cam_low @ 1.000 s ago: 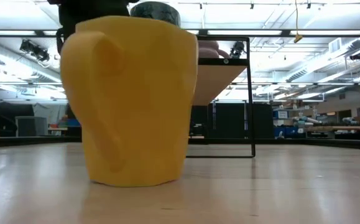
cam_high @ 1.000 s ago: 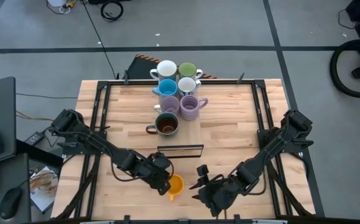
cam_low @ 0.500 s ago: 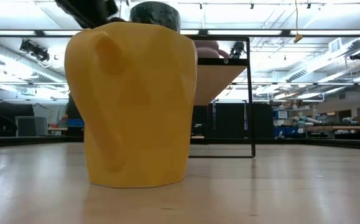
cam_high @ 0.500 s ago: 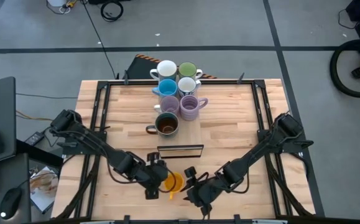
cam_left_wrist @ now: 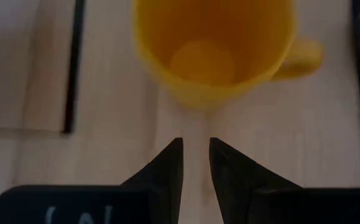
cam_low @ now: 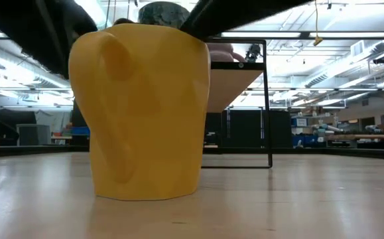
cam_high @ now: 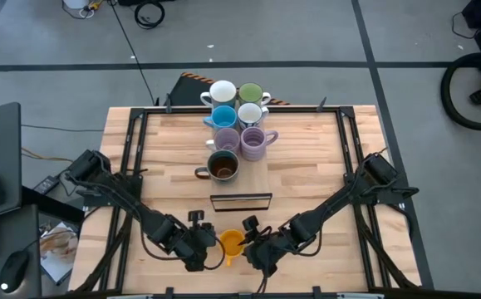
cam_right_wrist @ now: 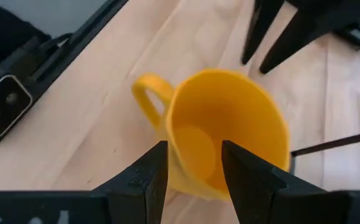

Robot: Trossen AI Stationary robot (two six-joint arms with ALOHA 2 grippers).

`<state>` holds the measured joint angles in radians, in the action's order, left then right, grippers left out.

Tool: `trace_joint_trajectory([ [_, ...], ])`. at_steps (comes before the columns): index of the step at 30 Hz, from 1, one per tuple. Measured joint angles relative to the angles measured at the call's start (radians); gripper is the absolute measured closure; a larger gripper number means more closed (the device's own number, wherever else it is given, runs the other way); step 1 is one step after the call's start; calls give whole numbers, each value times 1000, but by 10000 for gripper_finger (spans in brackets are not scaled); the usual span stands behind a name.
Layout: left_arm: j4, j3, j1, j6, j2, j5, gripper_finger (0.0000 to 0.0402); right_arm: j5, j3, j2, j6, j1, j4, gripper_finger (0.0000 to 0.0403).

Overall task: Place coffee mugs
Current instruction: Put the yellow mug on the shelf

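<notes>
Wooden surface (cam_high: 306, 166) carries the orange mug (cam_high: 233, 243) upright at its near edge, apart from the seven grouped mugs (cam_high: 238, 124); left gripper (cam_high: 200, 247), fingers nearly together, flanks it, and right gripper (cam_high: 251, 247), fingers apart, faces its rim, apparently for pickup.

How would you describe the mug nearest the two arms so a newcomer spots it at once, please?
On the light wooden table, look at the near edge, apart from the cluster of mugs at the far side. The small orange ceramic mug stands upright alone, the only orange one.
</notes>
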<state>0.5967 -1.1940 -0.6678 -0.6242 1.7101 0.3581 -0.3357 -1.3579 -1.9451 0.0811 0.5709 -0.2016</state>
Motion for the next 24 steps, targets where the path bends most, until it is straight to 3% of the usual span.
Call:
trace_joint_trajectory([
  [5, -156, 6, 0, 14, 42, -1, 317, -16, 0, -3, -1, 1, -65, 247],
  [18, -330, 8, 2, 8, 83, 6, 317, -177, 0, 7, -60, 2, -232, 247],
  [24, -314, 7, 2, 19, 84, 6, 317, -90, 0, 20, -41, 5, -199, 248],
])
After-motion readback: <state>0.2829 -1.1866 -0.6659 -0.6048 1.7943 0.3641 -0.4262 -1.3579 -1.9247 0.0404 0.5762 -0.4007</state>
